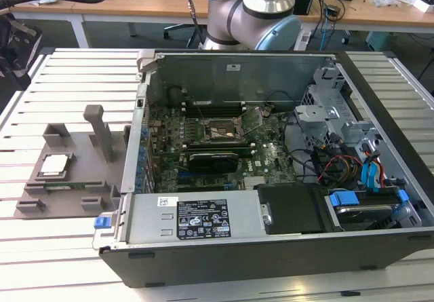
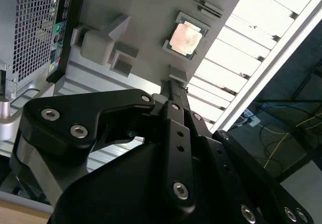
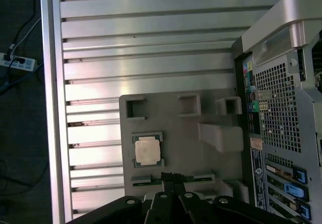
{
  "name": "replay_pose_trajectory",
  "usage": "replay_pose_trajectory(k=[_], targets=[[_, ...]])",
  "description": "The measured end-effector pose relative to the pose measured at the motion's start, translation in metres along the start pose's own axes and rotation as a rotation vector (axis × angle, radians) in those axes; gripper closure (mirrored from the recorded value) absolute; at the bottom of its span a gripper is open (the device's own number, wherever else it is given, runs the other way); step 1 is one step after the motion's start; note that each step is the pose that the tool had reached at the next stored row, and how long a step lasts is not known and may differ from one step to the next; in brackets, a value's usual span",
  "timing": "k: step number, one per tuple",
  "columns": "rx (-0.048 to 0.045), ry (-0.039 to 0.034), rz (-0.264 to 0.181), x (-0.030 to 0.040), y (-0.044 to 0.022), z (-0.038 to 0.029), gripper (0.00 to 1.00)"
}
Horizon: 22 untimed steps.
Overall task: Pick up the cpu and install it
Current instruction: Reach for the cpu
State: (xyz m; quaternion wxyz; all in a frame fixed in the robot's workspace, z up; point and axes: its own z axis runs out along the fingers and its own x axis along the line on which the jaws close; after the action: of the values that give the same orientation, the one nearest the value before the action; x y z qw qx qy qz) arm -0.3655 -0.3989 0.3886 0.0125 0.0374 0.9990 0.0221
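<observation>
One cpu (image 3: 148, 150) lies flat in a square pocket of the jig (image 3: 201, 108). It looks light, stiff and probably fragile underneath, so grip opposite edges. The gripper (image 3: 173, 176), fingers together and empty, hangs over the jig's edge.

You have a square silvery-grey metal cpu (image 3: 148, 150) with a green rim, a matte grey plastic holder block (image 3: 211, 114), and a silver table of striped aluminium slats (image 3: 151, 43). The case's circuit board (image 1: 271, 161) is green, its plastic tabs (image 1: 342, 199) are blue, and the gripper (image 3: 171, 176) is black.
</observation>
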Motion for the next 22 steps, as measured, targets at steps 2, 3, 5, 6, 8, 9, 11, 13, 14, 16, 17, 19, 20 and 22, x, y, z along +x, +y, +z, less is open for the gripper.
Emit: replay_pose_trajectory(k=[2, 3, 5, 6, 8, 9, 11, 13, 14, 16, 17, 19, 20, 22], targets=[[0.0, 0.0, 0.0, 0.0015, -0.0001, 0.0, 0.89], [0.0001, 0.0, 0.0, 0.0024, -0.0001, 0.0, 0.89], [0.0, 0.0, 0.0, 0.0035, -0.0003, 0.0, 0.89], [0.0001, 0.0, 0.0, 0.0043, -0.0003, 0.0, 0.89], [0.0001, 0.0, 0.0, 0.006, -0.0004, 0.0, 0.89], [0.0001, 0.0001, 0.0, 0.0067, -0.0004, 0.0, 0.89], [0.0, 0.0, 0.0, 0.0083, -0.0006, 0.0001, 0.89], [0.0001, 0.0001, 0.0, 0.01, -0.0007, 0.0001, 0.89], [0.0, 0.0, 0.0, 0.0114, -0.0008, 0.0002, 0.89], [0.0, 0.0001, 0.0, 0.0138, -0.001, 0.0002, 0.89], [0.0, 0.0, 0.0, 0.0148, -0.0011, 0.0003, 0.89], [0.0001, 0.0, 0.0, 0.0174, -0.0013, 0.0003, 0.89], [0.0, 0.0, 0.0, 0.0191, -0.0014, 0.0003, 0.89], [0.0, 0.0, 0.0, 0.0225, -0.0017, 0.0003, 0.89]])
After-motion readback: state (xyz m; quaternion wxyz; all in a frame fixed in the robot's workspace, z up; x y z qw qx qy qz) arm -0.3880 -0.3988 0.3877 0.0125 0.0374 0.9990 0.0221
